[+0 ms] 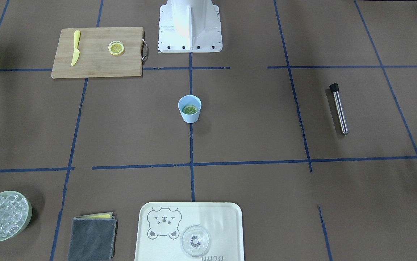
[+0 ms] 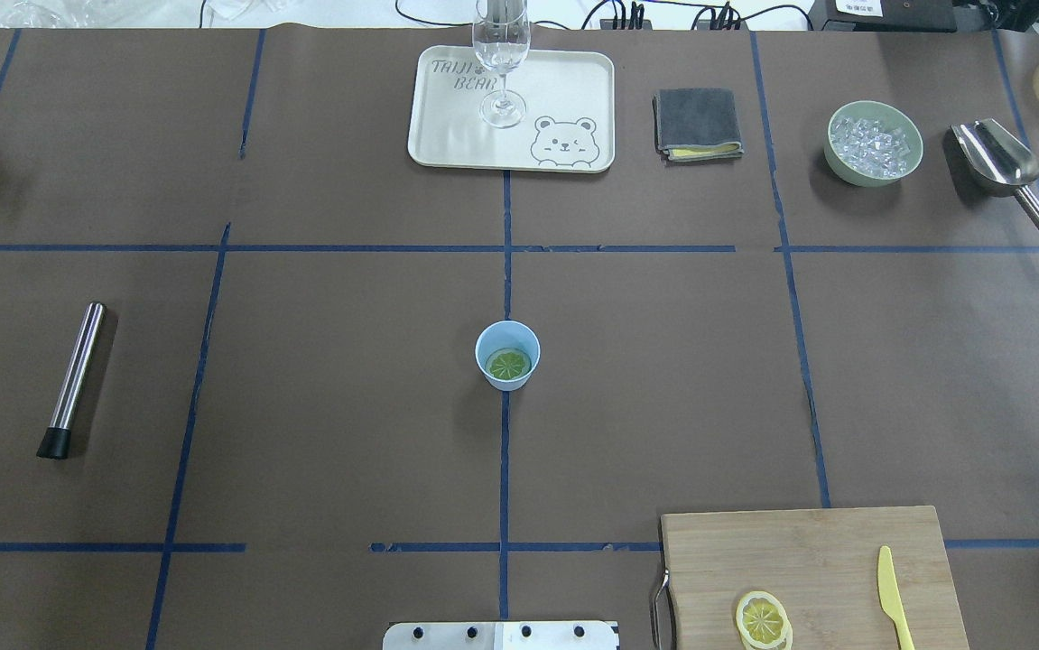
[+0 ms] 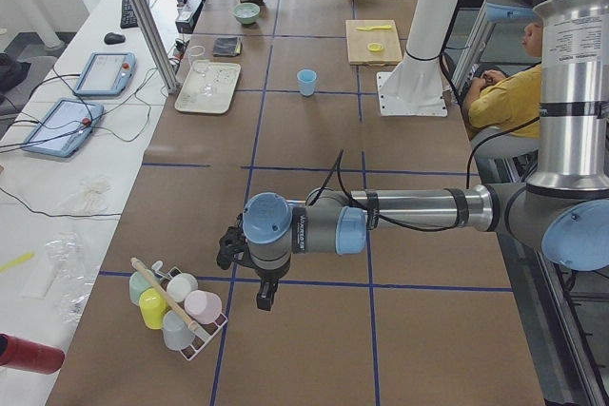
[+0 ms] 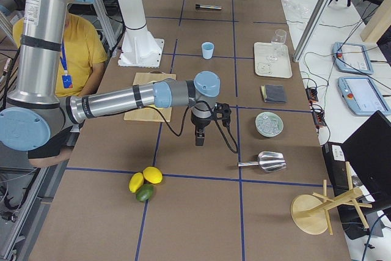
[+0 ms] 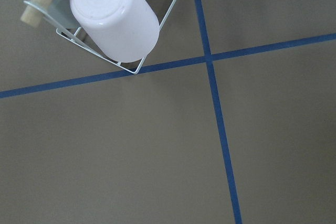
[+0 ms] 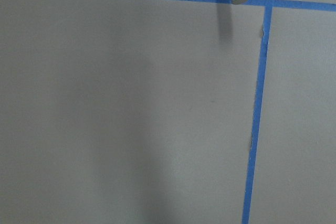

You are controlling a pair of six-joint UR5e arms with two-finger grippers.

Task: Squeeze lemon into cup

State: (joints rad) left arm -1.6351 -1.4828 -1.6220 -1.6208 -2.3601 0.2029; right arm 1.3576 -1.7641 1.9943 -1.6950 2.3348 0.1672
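The light blue cup (image 2: 507, 355) stands upright at the table's centre with a green round slice lying inside it. The lemon (image 2: 763, 619), a round piece with a yellow rind and a pale segmented face, lies on the wooden cutting board (image 2: 808, 560) on my right side. Both show in the front view too, the cup (image 1: 190, 108) and the lemon (image 1: 116, 48). My left gripper (image 3: 266, 294) hangs near a rack of cups at the table's left end. My right gripper (image 4: 200, 139) hovers past the board's outer end. Whether either is open or shut I cannot tell.
A yellow knife (image 2: 891, 596) lies on the board. A steel rod (image 2: 74, 379) lies at the left. Along the far edge are a tray (image 2: 456, 135) with a glass (image 2: 502, 54), a grey cloth (image 2: 698, 122), an ice bowl (image 2: 874, 143) and a scoop (image 2: 997, 162).
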